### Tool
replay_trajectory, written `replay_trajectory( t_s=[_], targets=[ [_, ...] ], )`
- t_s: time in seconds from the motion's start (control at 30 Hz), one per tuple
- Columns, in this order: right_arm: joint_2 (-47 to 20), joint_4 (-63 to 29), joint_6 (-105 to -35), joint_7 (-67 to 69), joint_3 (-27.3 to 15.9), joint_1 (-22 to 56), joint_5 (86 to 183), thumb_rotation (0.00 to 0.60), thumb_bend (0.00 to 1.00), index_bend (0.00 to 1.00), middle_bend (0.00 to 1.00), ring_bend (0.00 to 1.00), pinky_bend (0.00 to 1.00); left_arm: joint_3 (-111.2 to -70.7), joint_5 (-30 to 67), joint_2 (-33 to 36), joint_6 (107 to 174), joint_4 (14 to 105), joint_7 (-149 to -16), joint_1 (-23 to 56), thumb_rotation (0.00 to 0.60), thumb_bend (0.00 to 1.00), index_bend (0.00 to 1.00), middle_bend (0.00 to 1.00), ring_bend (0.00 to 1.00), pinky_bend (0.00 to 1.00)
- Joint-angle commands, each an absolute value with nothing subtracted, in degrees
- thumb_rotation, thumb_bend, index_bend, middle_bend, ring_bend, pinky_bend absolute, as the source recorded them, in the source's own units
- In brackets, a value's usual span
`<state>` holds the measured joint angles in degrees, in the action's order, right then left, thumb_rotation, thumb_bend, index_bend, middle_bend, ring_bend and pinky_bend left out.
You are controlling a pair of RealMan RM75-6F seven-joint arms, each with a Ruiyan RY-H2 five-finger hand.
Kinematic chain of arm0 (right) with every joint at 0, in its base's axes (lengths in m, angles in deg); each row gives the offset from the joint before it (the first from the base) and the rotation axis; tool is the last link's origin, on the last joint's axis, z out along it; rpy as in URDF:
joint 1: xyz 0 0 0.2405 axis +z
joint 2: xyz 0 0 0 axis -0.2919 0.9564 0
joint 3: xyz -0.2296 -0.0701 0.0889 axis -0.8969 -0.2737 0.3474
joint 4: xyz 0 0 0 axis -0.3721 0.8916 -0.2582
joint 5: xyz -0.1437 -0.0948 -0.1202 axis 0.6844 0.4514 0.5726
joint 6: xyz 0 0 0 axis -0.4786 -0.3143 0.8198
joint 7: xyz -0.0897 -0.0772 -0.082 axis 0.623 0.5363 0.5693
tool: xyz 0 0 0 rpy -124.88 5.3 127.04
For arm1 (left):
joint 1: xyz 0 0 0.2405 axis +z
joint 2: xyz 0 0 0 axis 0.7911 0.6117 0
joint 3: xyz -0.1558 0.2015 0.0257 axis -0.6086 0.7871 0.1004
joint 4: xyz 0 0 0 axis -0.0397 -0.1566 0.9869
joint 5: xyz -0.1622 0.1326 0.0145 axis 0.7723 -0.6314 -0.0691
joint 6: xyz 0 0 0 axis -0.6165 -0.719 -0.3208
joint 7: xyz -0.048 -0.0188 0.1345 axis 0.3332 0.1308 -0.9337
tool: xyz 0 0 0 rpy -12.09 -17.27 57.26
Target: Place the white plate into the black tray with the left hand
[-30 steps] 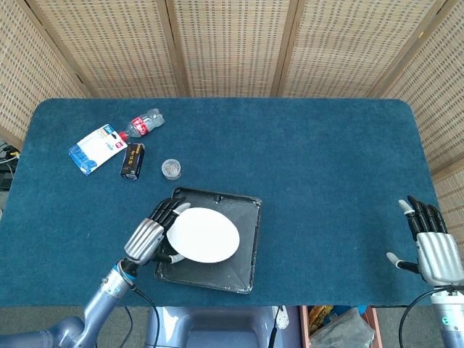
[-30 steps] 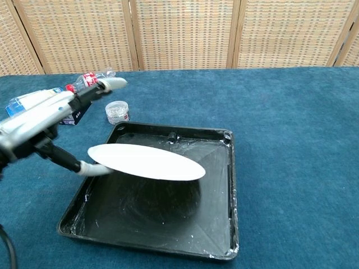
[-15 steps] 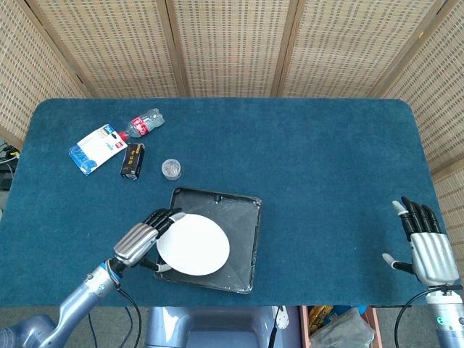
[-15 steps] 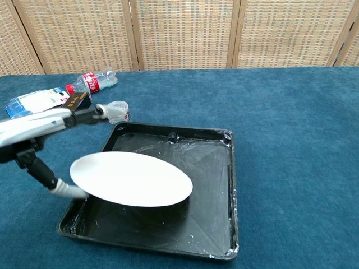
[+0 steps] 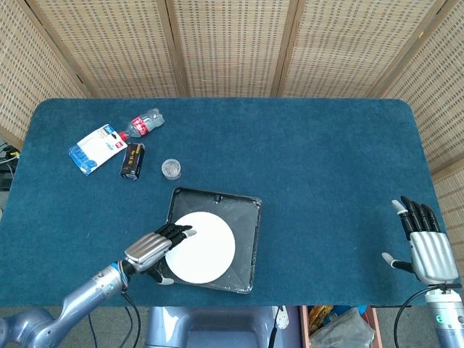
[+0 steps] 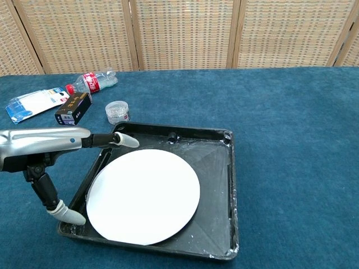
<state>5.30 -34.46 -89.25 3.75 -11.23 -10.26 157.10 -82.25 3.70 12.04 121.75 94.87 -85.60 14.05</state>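
Note:
The white plate lies in the black tray, filling its left half, with its near-left edge up against the tray's rim. My left hand is at the tray's left side. Its fingers stretch out over the plate's far-left edge and its thumb tip hangs over the rim, a small gap from the plate. Nothing is in its grip. My right hand stays open with fingers spread at the table's right front edge, in the head view only.
Behind and left of the tray lie a small clear jar, a black box, a red-labelled bottle and a white and blue packet. Wicker screens stand behind the table.
The left hand lowered the plate from above the tray down into it, then let go; its thumb has come off the plate's edge. The right hand has hardly moved.

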Motion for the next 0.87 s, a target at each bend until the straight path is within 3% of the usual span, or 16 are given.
replay_trajectory(
  t_s=[0.03, 0.33, 0.67, 0.87],
  targets=[
    [5.37, -34.43, -89.22, 3.6, -11.2, -10.26, 157.01, 0.6, 0.0, 0.0, 0.0, 0.0, 0.0, -82.86, 2.98, 12.55, 123.89, 95.31, -84.74, 14.69, 0.6, 0.0, 0.0, 0.0, 0.0, 0.0],
    [5.69, -34.57, -89.52, 2.9, -11.19, -10.36, 157.19, 0.6, 0.0, 0.0, 0.0, 0.0, 0.0, -84.7, -4.45, 18.7, 141.81, 90.2, -78.95, 22.61, 0.6, 0.0, 0.0, 0.0, 0.0, 0.0],
    [5.9, -34.89, -90.32, 2.79, -11.23, -10.67, 157.61, 0.6, 0.0, 0.0, 0.0, 0.0, 0.0, -84.35, -2.62, 22.93, 156.69, 81.97, -77.23, 33.18, 0.6, 0.0, 0.0, 0.0, 0.0, 0.0],
    [5.8, -34.64, -90.77, 2.77, -11.12, -10.88, 157.51, 0.6, 0.0, 0.0, 0.0, 0.0, 0.0, -82.82, -1.52, 22.16, 159.54, 78.51, -75.64, 37.68, 0.6, 0.0, 0.0, 0.0, 0.0, 0.0]
  ],
)
